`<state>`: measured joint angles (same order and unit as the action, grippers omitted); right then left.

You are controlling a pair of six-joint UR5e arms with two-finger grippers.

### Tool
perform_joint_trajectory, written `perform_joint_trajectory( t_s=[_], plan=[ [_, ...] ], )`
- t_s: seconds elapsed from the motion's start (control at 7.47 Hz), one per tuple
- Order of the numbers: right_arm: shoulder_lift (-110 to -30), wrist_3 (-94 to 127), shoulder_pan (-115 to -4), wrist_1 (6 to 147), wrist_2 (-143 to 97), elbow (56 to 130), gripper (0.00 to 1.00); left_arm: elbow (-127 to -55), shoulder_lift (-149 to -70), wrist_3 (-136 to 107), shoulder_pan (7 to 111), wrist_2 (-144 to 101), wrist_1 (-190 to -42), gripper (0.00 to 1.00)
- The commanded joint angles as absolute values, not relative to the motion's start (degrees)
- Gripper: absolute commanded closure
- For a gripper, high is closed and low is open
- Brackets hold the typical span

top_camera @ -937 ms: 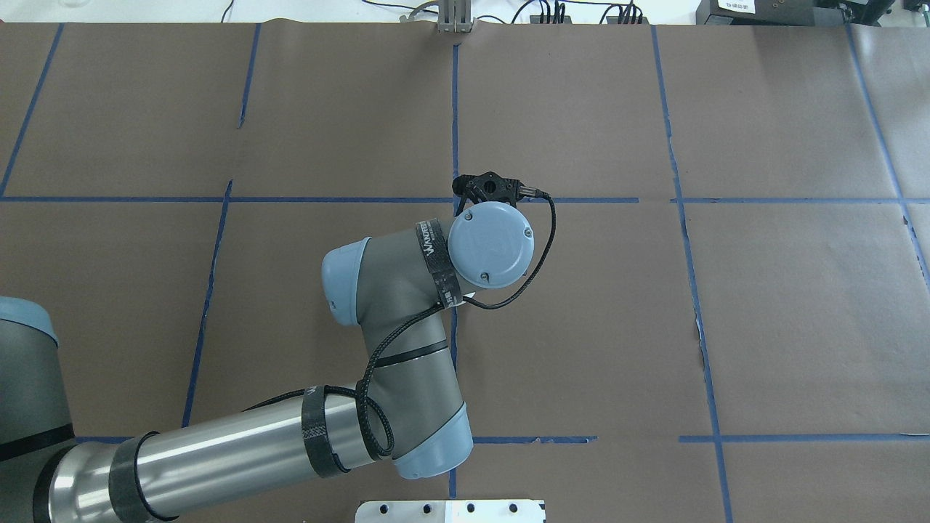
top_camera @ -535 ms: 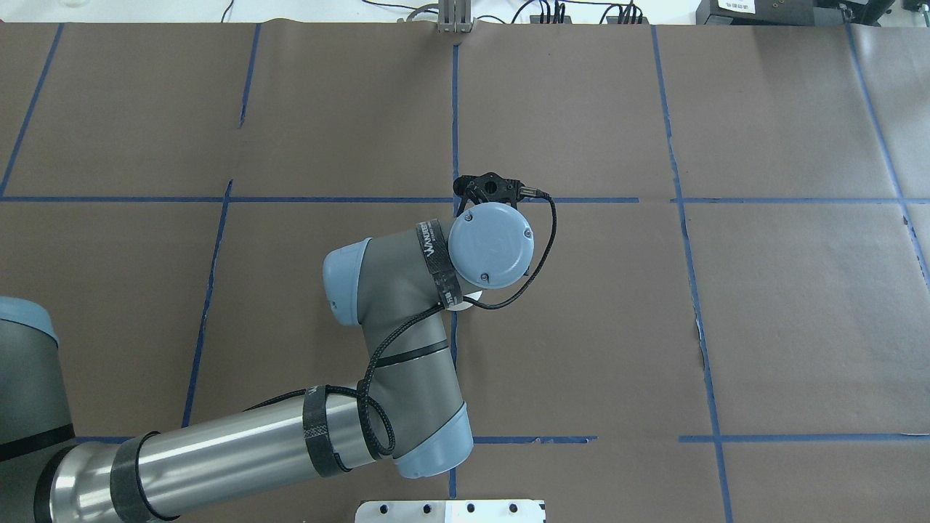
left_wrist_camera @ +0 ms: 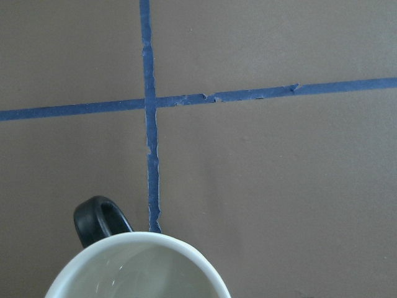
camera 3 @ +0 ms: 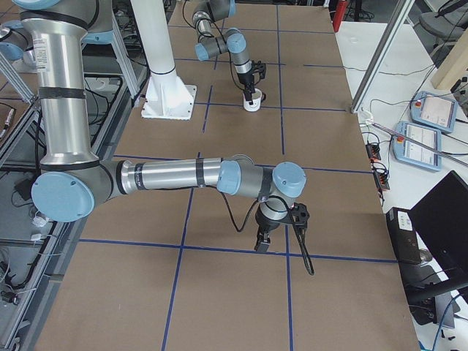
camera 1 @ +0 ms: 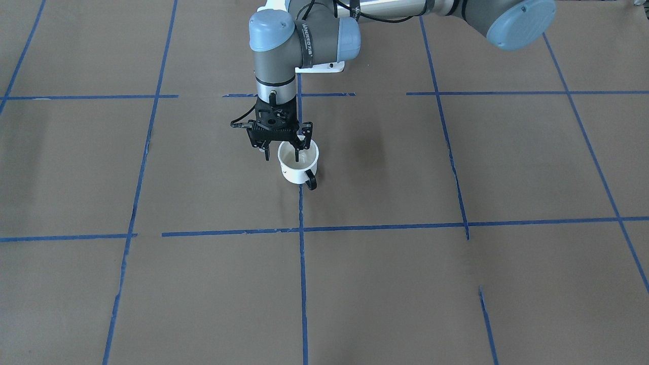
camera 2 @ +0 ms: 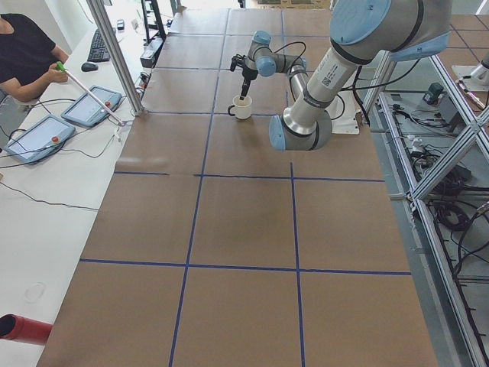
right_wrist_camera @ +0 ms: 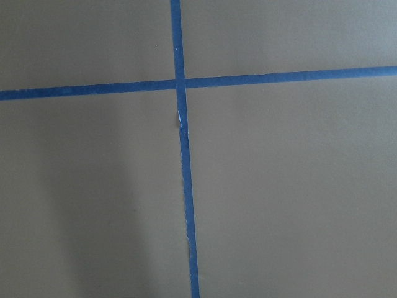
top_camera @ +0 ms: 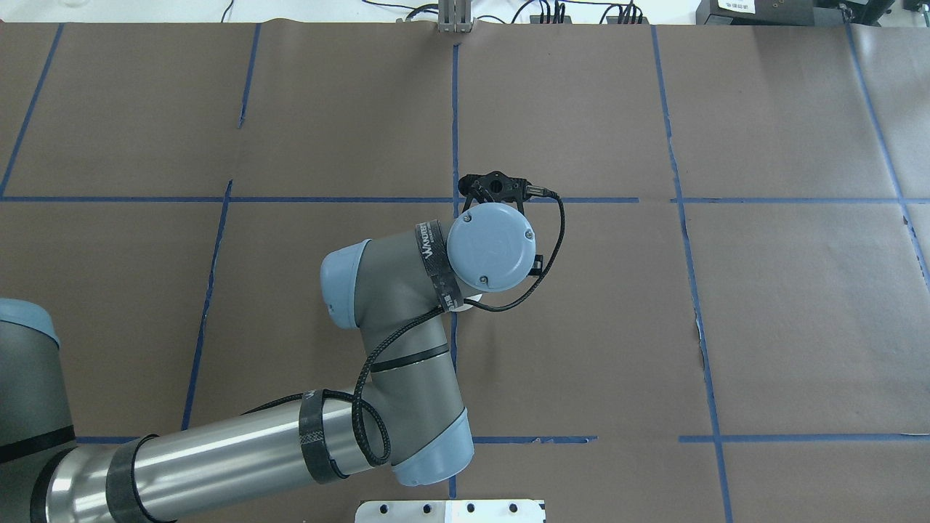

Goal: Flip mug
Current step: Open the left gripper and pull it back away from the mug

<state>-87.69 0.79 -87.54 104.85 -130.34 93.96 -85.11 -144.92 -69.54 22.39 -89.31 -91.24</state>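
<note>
The white mug [camera 1: 298,162] stands upright on the brown table, mouth up, its black handle [camera 1: 311,181] toward the front camera. My left gripper [camera 1: 282,152] hangs straight down over it and is open. One finger [camera 1: 299,147] reaches inside the mug and the other [camera 1: 266,151] hangs outside, clear of the wall. The left wrist view shows the mug's rim [left_wrist_camera: 136,248] and handle [left_wrist_camera: 99,218] at the bottom. From overhead only a white sliver of the mug [top_camera: 465,303] shows under the wrist. My right gripper [camera 3: 261,245] shows only in the exterior right view, and I cannot tell its state.
Brown paper with a blue tape grid [camera 1: 301,229] covers the table. The robot's white base plate [top_camera: 450,511] sits at the near edge. Operator tablets [camera 2: 88,107] lie on the side bench beside a person [camera 2: 27,53].
The left wrist has shifted slightly and its cable now bulges further right. More of the white mug shows beneath the wrist, and a black part now shows at the wrist's right edge.
</note>
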Motion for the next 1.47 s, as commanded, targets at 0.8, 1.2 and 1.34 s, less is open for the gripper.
perform_joint_trajectory(
  t_s=[0.8,1.2,1.34],
  plan=[
    [-87.7,0.8,-87.5,104.9,-130.3,94.0,0.0,-105.9,-131.3,-35.1,45.3,-106.2,-84.2,0.0],
    [-87.7,0.8,-87.5,104.9,-130.3,94.0,0.0,-104.8,-116.8,-18.3,56.9,-117.1,-97.0,0.0],
    [-87.7,0.8,-87.5,104.9,-130.3,94.0,0.0,-103.0,-111.4,-12.7,60.6,-119.2,-103.0,0.0]
  ],
)
